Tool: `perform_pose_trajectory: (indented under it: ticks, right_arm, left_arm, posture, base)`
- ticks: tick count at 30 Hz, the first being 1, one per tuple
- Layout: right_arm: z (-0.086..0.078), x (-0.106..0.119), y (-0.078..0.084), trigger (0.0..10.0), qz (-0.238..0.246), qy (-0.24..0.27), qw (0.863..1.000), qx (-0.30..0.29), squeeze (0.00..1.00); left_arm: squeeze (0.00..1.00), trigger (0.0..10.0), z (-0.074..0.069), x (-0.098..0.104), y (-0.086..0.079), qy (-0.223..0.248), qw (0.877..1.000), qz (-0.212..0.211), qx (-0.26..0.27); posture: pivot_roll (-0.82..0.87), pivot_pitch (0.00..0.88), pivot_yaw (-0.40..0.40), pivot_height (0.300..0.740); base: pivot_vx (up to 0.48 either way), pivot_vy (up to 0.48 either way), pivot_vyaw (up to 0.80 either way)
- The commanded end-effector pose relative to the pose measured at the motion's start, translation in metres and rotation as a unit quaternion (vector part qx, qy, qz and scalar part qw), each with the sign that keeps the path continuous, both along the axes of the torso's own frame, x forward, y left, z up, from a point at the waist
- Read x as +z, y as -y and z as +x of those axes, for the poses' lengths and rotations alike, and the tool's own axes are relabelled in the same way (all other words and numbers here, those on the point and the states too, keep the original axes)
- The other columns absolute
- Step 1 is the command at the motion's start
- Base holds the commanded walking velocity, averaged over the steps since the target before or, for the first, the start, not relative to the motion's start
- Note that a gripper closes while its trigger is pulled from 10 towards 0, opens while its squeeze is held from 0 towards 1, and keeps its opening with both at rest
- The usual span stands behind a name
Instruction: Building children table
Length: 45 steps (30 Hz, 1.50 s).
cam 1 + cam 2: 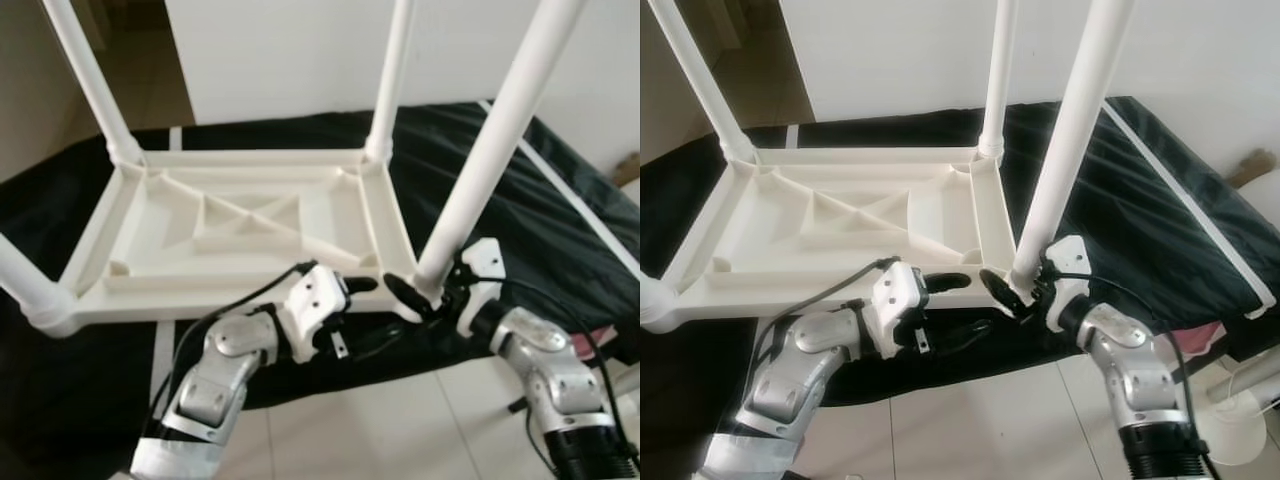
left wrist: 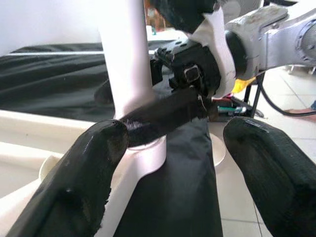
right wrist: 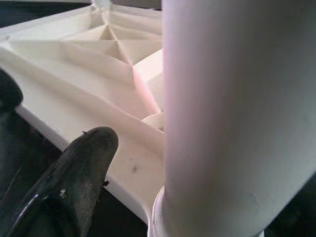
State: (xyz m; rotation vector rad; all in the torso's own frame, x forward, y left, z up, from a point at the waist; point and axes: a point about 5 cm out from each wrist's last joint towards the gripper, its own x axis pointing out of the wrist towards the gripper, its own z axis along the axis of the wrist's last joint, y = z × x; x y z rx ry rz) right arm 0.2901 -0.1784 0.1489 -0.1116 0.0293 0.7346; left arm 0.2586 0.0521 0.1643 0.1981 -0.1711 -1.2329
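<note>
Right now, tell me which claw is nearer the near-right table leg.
Right. The right claw is clamped around the base of the leg. The left claw is open just left of it, beside the tabletop corner, not touching the leg.

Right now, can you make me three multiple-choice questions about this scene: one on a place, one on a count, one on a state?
1. Where does the white table top lie?
A. on a black cloth
B. on bare floor tiles
C. on a wooden bench

2. How many legs stand in the table top?
A. two
B. three
C. four

3. How is the right gripper?
A. hanging idle
B. around the near right leg at its base
C. holding a screwdriver

Answers: 1 A, the black cloth spreads under it. 2 C, one leg rises at each corner. 3 B, its fingers sit on either side of the leg base, while the left gripper is open beside it.
</note>
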Motion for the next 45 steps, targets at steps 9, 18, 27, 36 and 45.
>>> perform_pose_trajectory:
  ticks: [9, 18, 27, 36, 45]
  right_arm:
    - [0.0, -0.009, 0.007, 0.0, -0.018, -0.022, 0.999, 0.033, 0.0]
    - [-0.002, -0.013, 0.01, 10.0, -0.013, -0.027, 0.999, 0.024, 0.0]
    - [-0.005, -0.015, 0.008, 10.0, 0.017, -0.021, 0.999, -0.038, 0.0]
    - [-0.005, -0.013, 0.002, 10.0, 0.024, 0.002, 0.991, -0.13, 0.0]
    - [-0.008, -0.021, -0.018, 10.0, 0.06, -0.016, 0.964, -0.258, 0.0]
  left_arm:
    - [0.0, 10.0, -0.003, 0.002, 0.002, -0.001, 1.0, 0.002, -0.017]
    - [0.0, 10.0, -0.004, 0.001, 0.005, -0.003, 1.0, -0.002, -0.022]
    - [0.0, 10.0, -0.004, 0.001, 0.004, -0.006, 1.0, -0.004, -0.023]
    - [0.0, 10.0, -0.003, 0.0, 0.004, -0.007, 1.0, -0.003, -0.021]
    - [0.0, 10.0, -0.003, 0.0, 0.003, -0.008, 1.0, -0.002, -0.019]
  posture:
    - [-0.01, 0.0, -0.052, 0.74]
    - [-0.02, 0.0, -0.046, 0.74]
    - [-0.03, 0.003, -0.044, 0.74]
    - [-0.03, 0.002, -0.043, 0.74]
    - [-0.02, 0.006, -0.052, 0.74]
  base:
    - [0.0, 0.0, 0.0]
    - [0.0, 0.0, 0.0]
    - [0.0, 0.0, 0.0]
    - [0.0, 0.0, 0.0]
    - [0.0, 0.0, 0.0]
